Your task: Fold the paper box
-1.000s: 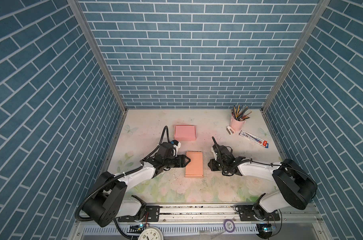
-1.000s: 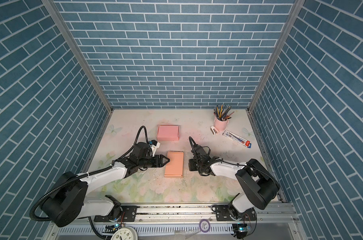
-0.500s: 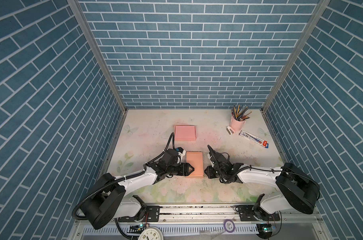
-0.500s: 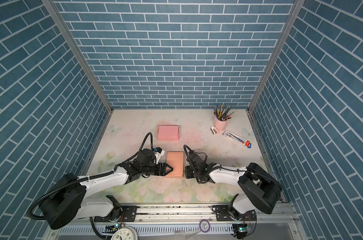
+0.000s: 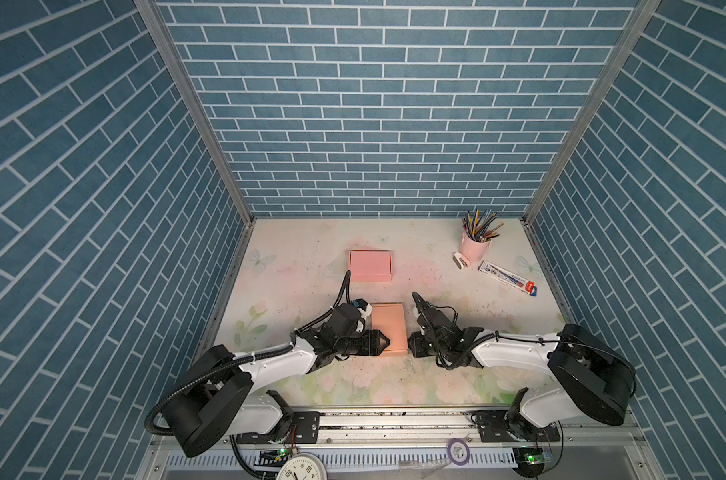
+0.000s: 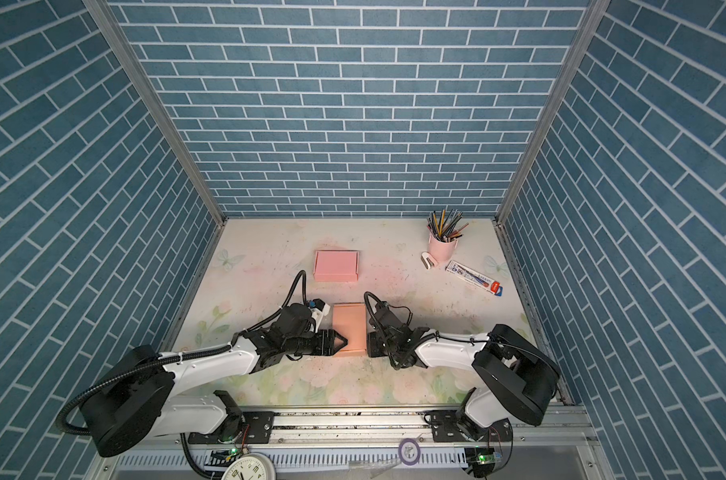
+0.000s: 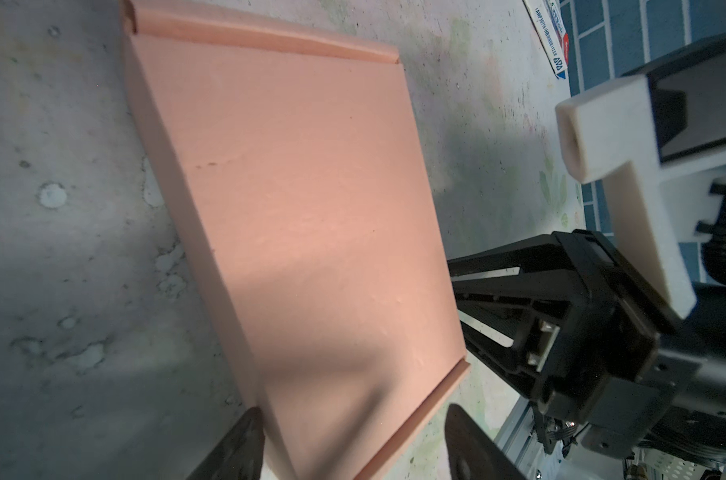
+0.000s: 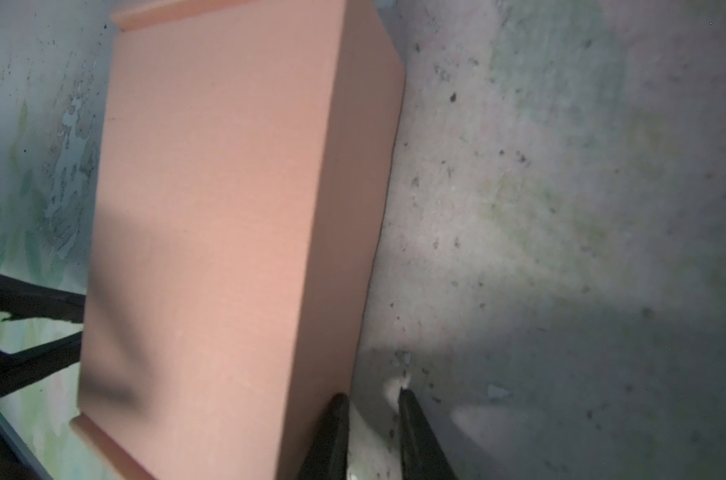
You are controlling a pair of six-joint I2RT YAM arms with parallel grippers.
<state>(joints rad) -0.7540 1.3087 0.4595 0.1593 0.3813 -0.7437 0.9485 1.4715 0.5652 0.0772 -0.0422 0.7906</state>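
Right at the near edge we've got a white clock (image 5: 301, 469) and a purple tape roll (image 5: 457, 451) by the mounting rail (image 5: 394, 420), and both arms reach out low from there over the flowered desk (image 5: 353, 386). On to the middle of the desk: the salmon paper box (image 5: 390, 328) lies flat, plain face up, its long side running away from us, and we see the two tools at its near end, one on either side. The left tool (image 5: 384, 343) is spread wide, and in the left wrist view the box's near corner sits between its fingers (image 7: 236, 449); whether they touch the card, we cannot tell. The right tool (image 5: 411, 345) is narrowed to a slim gap with only bare desk in it, and in the right wrist view one finger (image 8: 332, 432) sits just beside the box's side wall. Further back, a second pink box (image 5: 370, 266) rests on its own, well apart. In the far right corner we spot a pink cup of pencils (image 5: 473, 249), a small white object (image 5: 461, 261) just beside it and a long printed carton (image 5: 506, 277) near those, with blue brick walls (image 5: 373, 124) behind
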